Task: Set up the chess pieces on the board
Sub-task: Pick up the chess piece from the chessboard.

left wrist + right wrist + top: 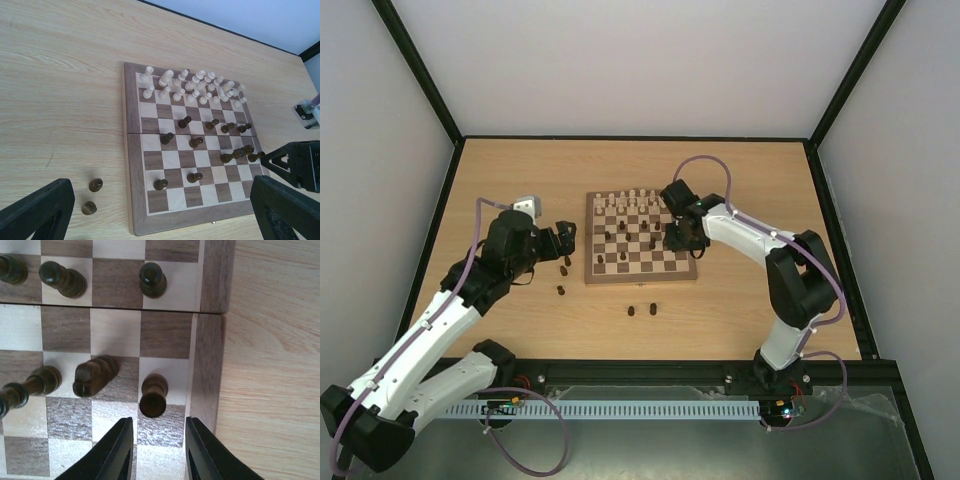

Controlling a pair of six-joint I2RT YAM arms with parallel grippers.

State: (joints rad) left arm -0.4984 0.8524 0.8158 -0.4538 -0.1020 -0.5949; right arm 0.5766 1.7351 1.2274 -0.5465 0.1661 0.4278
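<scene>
"Where is the right gripper (159, 421) sitting?"

"It's hanging over the right-hand edge of the chessboard (640, 279). Its jaws are drawn in narrow, but a gap is showing and nothing is sitting between them. A dark rook (153, 395) is standing just ahead of the fingertips, on the file next to the border, and a dark knight (95, 376) is standing just beside it."

"And the left gripper (566, 243)?"

"It's hovering off the board's left side with its jaws spread wide, holding nothing."

"How are the pieces lying?"

"The cream pieces (166, 78) are crowding the two far rows. The dark pieces (195, 142) are standing scattered across the middle and near squares. Three dark strays (96, 185) are sitting on the table (520, 180) near the board's left edge, and another pair (631, 310) is waiting in front of it."
</scene>
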